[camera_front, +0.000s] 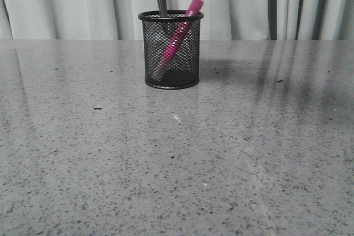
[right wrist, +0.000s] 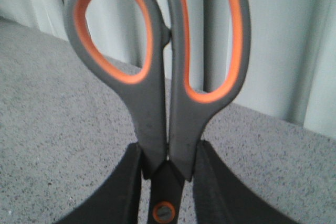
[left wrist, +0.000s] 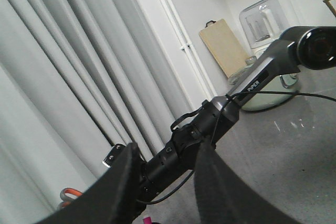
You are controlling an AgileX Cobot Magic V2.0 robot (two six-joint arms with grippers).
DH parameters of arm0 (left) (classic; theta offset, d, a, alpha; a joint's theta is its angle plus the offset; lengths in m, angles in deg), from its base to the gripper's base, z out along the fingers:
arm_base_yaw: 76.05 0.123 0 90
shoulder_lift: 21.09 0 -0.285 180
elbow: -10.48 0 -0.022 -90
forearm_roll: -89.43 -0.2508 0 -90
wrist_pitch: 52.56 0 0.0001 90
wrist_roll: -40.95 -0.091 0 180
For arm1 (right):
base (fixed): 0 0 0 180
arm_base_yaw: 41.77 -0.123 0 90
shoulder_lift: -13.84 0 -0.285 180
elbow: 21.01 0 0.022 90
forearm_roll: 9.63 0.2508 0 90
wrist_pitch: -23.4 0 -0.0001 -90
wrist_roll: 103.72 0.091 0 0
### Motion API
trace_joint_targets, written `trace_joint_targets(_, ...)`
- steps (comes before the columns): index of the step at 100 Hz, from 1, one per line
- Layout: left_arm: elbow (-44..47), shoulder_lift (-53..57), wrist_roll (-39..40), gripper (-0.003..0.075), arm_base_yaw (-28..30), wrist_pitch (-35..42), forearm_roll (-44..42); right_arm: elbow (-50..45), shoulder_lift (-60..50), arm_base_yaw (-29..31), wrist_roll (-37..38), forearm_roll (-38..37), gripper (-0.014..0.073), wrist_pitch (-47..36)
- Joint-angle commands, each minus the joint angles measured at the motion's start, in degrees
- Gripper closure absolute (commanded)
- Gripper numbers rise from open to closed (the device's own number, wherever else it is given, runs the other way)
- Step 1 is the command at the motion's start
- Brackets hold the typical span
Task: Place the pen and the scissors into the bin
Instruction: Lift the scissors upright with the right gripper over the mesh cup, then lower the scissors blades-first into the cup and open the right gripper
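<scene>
Near the counter's [camera_front: 83, 153] far edge, the bin [camera_front: 171, 49] holds the leaning pen [camera_front: 178, 37], while the right pincer [right wrist: 167, 182] grips the scissors [right wrist: 157, 77] above it and the left pincer [left wrist: 163, 182] stands partly open.

Two black fingers [left wrist: 118, 192] stand apart with nothing between them, and past them a long black robot arm [left wrist: 231, 103] reaches across in front of pale grey curtains [left wrist: 68, 77] and a tan wooden board [left wrist: 224, 45].
</scene>
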Motion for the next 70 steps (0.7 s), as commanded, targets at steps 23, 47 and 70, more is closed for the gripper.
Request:
trace_joint_targets(23, -1.13, -1.42, 0.59, 0.0499, -0.38, 1.98, 2.75, -1.66, -1.23, 0.25, -0.41, 0.45, 0.0666, -6.47)
trace_joint_targets(47, -1.13, -1.42, 0.59, 0.0499, -0.38, 1.98, 2.75, -3.93, -1.23, 0.35, -0.31, 1.25, 0.0666, -6.38)
trace_joint_targets(70, -1.13, -1.42, 0.59, 0.0499, -0.38, 1.12, 2.75, -3.93, -1.46, 0.35, 0.22, 3.25, 0.0622, -6.81)
